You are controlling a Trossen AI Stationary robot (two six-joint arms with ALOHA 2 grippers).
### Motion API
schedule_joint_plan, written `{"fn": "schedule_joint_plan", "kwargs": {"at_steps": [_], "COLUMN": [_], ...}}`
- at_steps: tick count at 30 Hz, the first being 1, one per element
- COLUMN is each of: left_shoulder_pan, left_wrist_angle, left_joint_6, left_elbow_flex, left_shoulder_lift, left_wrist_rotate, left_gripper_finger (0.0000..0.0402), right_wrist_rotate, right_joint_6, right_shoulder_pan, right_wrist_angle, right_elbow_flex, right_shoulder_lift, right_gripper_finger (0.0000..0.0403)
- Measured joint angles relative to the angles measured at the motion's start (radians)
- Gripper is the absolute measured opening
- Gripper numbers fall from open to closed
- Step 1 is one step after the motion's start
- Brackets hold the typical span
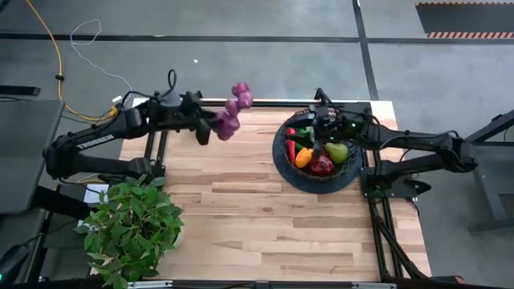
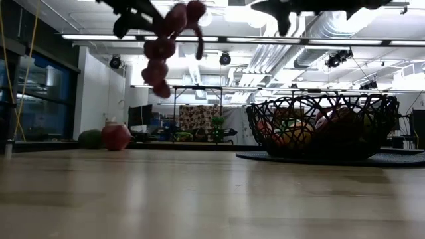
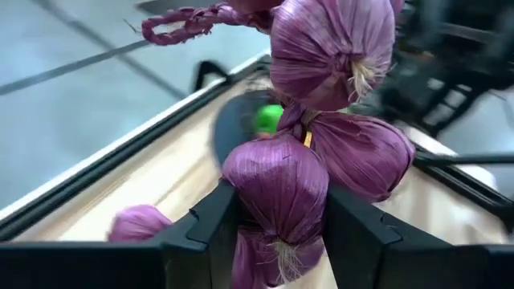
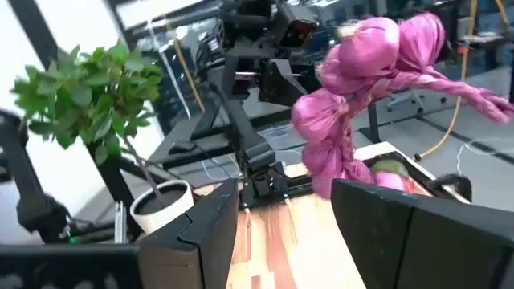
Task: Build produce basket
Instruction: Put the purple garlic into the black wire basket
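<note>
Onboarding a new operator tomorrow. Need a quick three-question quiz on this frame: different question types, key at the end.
1. True or false: the left gripper is shut on the purple bunch and holds it in the air, clear of the table.
2. Multiple choice. The right gripper is: A) over the basket, B) beside the potted plant, C) off the table.
3. Fill in: the purple bunch is not yet in the ____.

Key: 1 true. 2 A. 3 basket; it hangs to the basket's left in the high view, and the low view shows it well above the tabletop.
</note>
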Motion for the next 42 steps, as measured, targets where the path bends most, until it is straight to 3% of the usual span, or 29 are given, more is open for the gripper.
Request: {"fn": "schedule_joint_plan", "kwargs": {"at_steps": [7, 13, 19, 26, 33, 38, 42], "left_shoulder_pan": [-0.133, -0.183, -0.200, -0.207, -0.207, -0.207, -0.208], "left_wrist_angle": [0.086, 0.178, 0.183, 0.182, 0.188, 0.192, 0.189], "left_joint_6": [-0.014, -0.068, -0.096, -0.119, -0.130, -0.138, -0.145], "left_elbow_flex": [0.000, 0.000, 0.000, 0.000, 0.000, 0.000, 0.000], "left_shoulder_lift": [0.000, 0.000, 0.005, 0.006, 0.010, 0.017, 0.019], "left_wrist_rotate": [0.047, 0.158, 0.195, 0.195, 0.190, 0.199, 0.198], "left_gripper_finger": [0.0142, 0.0142, 0.0142, 0.0142, 0.0142, 0.0142, 0.0142], "right_wrist_rotate": [0.000, 0.003, 0.165, 0.305, 0.290, 0.397, 0.411], "right_joint_6": [-0.010, -0.144, -0.352, -0.496, -0.563, -0.576, -0.576], "right_shoulder_pan": [0.006, 0.015, 0.049, 0.084, 0.129, 0.150, 0.157], "right_wrist_angle": [-0.069, -0.248, -0.385, -0.396, -0.396, -0.326, -0.279], "right_elbow_flex": [0.168, 0.302, 0.408, 0.433, 0.434, 0.434, 0.434], "right_shoulder_lift": [0.112, 0.162, 0.204, 0.205, 0.232, 0.279, 0.294], "right_gripper_finger": [0.0183, 0.0183, 0.0183, 0.0183, 0.0183, 0.0183, 0.0183]}}
